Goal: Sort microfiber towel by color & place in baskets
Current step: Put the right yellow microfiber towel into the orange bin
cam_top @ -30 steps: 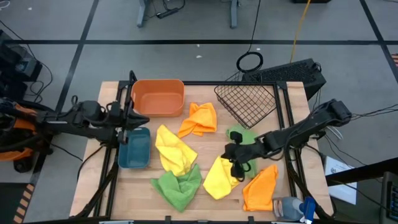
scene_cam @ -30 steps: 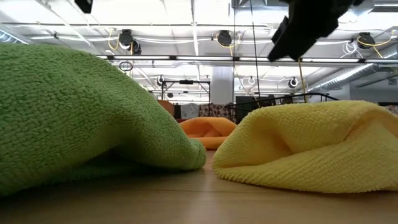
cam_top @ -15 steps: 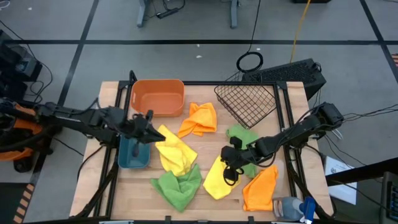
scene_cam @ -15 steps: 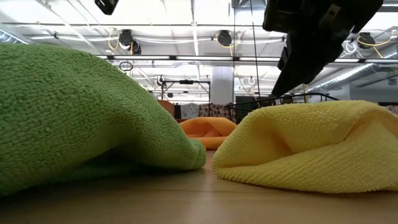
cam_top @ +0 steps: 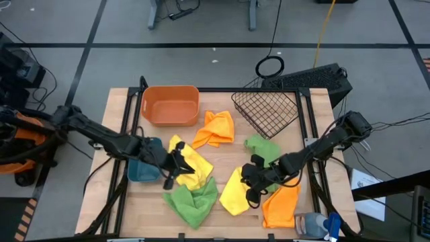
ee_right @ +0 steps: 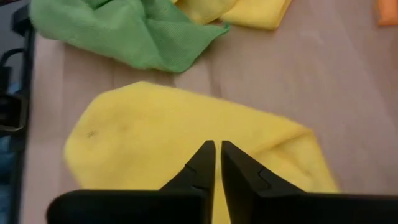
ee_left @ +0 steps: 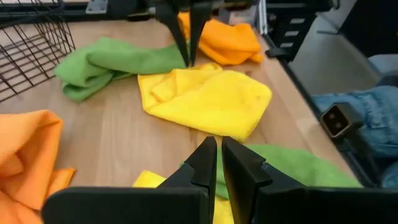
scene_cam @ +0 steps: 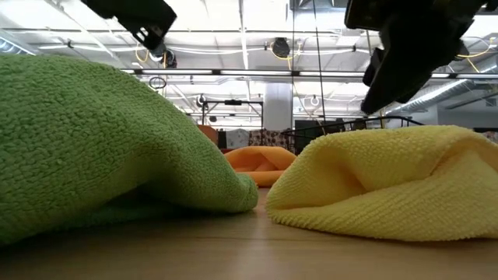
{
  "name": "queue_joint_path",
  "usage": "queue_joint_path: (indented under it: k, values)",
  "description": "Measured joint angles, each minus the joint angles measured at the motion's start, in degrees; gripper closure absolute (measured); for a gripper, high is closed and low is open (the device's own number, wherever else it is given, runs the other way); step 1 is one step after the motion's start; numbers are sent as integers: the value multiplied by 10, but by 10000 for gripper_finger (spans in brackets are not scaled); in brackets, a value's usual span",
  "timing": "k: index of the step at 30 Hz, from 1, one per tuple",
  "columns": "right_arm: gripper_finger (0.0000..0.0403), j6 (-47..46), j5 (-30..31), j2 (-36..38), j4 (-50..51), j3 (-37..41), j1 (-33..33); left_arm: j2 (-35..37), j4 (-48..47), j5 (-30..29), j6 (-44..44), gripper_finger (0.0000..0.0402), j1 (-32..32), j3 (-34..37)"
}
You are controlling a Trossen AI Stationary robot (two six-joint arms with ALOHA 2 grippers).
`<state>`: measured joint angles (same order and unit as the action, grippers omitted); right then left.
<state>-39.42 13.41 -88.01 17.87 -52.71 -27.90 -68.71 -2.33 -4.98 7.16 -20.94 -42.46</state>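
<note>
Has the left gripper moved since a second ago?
Yes. In the high view the left gripper has swung away from the orange plastic rectangular tub, past the teal-blue plastic tub, to above the crumpled yellow microfiber towel.

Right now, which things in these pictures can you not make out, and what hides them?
- Teal tub, high view: the left arm covers part of it.
- Spray bottle, high view: cut off by the bottom edge.
- Baskets, low view: the green towel and yellow towel fill the foreground.
- Right gripper, right wrist view: contact with the yellow towel unclear.
</note>
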Motion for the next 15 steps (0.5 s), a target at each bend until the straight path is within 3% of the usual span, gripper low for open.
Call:
queue_joint_path:
  k: [8, 15]
  values:
    - [295, -59, -15, 0, 0, 0, -34, -75, 57, -5, 0, 363, -15, 0]
    - [204, -104, 15, 0, 0, 0, -69, -90, 70, -17, 14, 273, -17, 0]
